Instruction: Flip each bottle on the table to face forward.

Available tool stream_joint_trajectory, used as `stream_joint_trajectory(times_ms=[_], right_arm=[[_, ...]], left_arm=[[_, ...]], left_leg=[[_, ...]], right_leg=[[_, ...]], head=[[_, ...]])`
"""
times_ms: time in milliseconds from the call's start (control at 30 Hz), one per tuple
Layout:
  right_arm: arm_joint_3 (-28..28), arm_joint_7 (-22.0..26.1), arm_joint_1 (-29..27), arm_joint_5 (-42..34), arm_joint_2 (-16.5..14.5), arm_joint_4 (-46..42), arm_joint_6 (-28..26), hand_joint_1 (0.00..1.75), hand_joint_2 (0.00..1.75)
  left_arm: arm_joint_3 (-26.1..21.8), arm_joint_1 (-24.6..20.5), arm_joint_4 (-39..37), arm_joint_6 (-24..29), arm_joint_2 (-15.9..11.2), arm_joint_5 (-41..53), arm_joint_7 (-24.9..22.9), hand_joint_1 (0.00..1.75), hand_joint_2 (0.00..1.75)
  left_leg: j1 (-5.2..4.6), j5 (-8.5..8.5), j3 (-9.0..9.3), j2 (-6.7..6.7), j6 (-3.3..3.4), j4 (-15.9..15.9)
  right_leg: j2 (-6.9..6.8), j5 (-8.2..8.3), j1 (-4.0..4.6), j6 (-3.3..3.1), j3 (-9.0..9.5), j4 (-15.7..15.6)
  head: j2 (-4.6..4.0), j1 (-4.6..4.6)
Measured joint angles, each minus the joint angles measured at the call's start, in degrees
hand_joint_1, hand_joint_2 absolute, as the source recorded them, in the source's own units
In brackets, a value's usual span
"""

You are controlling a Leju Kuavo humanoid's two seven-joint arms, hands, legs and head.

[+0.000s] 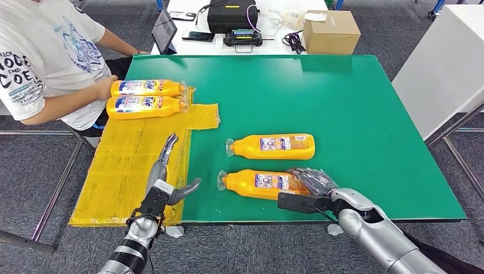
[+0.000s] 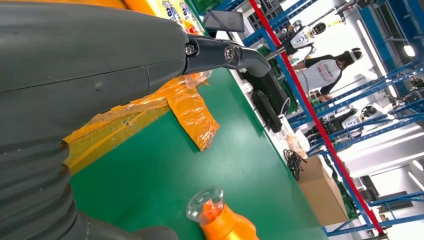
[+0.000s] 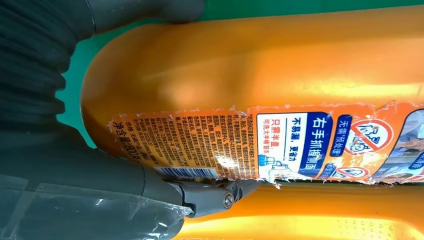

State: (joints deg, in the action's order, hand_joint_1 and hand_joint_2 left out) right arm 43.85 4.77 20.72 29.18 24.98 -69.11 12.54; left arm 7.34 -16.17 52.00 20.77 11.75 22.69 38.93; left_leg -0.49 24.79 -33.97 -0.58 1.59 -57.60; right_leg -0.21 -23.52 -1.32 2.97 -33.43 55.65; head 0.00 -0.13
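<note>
Right robot hand [image 1: 308, 181] grips base of near bottle [image 1: 259, 184], back label up, ready for flip. Left robot hand [image 1: 171, 171] open, idle, 9 o'clock of bottle.

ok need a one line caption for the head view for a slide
Right hand grips the near orange bottle on the green table; left hand hovers open over the yellow sheet.

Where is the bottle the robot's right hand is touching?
In the head view, the bottle lies on its side near the green table's front edge, under the right hand, just in front of another orange bottle.
</note>
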Motion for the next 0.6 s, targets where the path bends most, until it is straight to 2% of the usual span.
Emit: stream_joint_trajectory(times_ms=[267, 400, 500, 600], right_arm=[[-0.11, 0.43, -0.9, 0.29, -0.31, -0.04, -0.97, 1.75, 1.75], [-1.61, 5.3, -3.38, 0.48, -1.22, -1.13, -5.21, 1.75, 1.75], [-5.91, 10.07, -8.51, 1.19, -4.62, -5.12, -11.21, 1.75, 1.75], [-12.43, 10.58, -14.0, 5.08, -10.12, -11.73, -19.11, 1.75, 1.75]], left_arm=[[-0.01, 0.0, -0.3, -0.23, 0.03, 0.03, 0.0, 0.0, 1.75], [-0.03, 0.02, -0.32, -0.39, 0.03, 0.09, 0.0, 0.0, 1.75], [-0.54, 0.76, 0.46, -1.45, 0.05, -0.37, 0.0, 0.0, 1.75], [-1.96, 3.28, 4.28, -3.4, 0.39, -2.33, -0.02, 0.0, 1.75]], left_leg=[[0.0, 0.0, 0.11, 0.0, 0.0, 0.0], [0.02, 0.0, 0.1, -0.03, 0.0, 0.01], [0.06, 0.0, -0.03, -0.07, -0.01, 0.03], [0.09, 0.01, -0.12, -0.05, -0.02, 0.03]], right_leg=[[0.0, 0.0, 0.01, 0.0, 0.11, 0.0], [0.0, 0.0, 0.03, 0.0, 0.14, 0.01], [-0.01, -0.01, 0.08, -0.01, 0.07, 0.03], [-0.01, -0.02, 0.11, -0.02, -0.1, 0.04]], head=[[0.0, -0.01], [0.0, 0.0], [0.0, 0.01], [0.0, -0.04]])
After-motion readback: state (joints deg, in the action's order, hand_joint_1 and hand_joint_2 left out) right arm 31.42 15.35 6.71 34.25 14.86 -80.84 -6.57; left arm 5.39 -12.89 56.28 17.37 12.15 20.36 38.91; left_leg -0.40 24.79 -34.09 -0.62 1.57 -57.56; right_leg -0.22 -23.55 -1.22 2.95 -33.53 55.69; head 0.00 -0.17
